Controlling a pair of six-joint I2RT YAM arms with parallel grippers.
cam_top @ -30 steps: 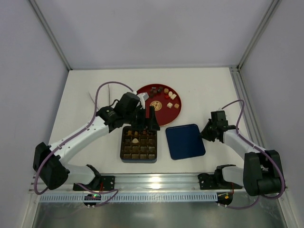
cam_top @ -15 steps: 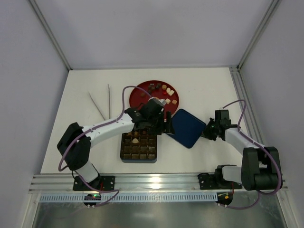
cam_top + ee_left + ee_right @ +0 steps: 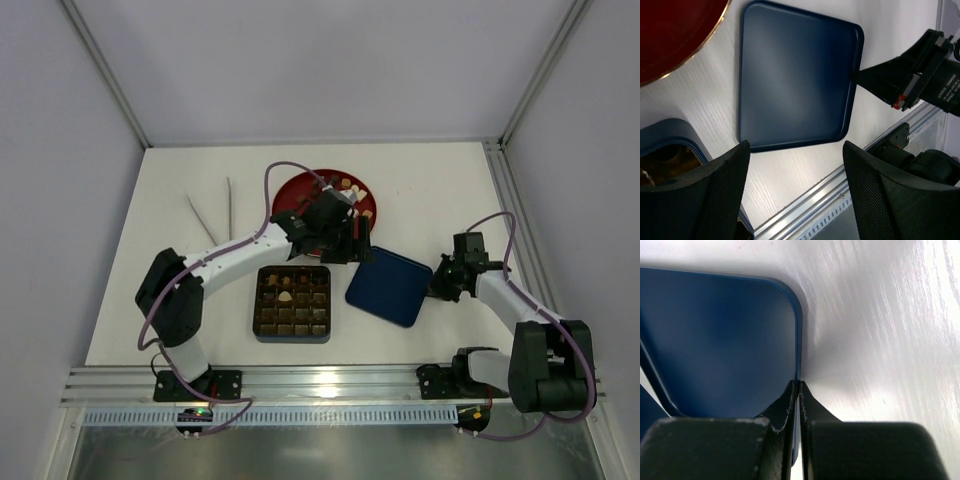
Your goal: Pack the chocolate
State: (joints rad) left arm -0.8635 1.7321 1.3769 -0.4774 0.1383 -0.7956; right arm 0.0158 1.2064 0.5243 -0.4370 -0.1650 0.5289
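Note:
Several pieces of chocolate (image 3: 345,188) lie on the round red plate (image 3: 300,192); more sit in the cells of the dark blue box (image 3: 292,302). The dark blue square lid (image 3: 388,287) lies flat to the right of the box. My right gripper (image 3: 438,284) is shut on the lid's right rim (image 3: 798,365), with the thin edge between its fingertips (image 3: 790,395). My left gripper (image 3: 358,248) hovers open between the plate and the lid, holding nothing. In the left wrist view its fingers (image 3: 725,195) frame bare table below the lid (image 3: 795,80).
Two thin pale sticks (image 3: 215,215) lie on the table at the back left. An aluminium rail (image 3: 330,385) runs along the near edge. White walls and frame posts close in the sides and back. A corner of the box (image 3: 670,135) sits by my left finger.
My left arm has swung right from above the box to the plate's near edge. My right gripper has shut on the lid's rim, and the lid has turned and shifted.

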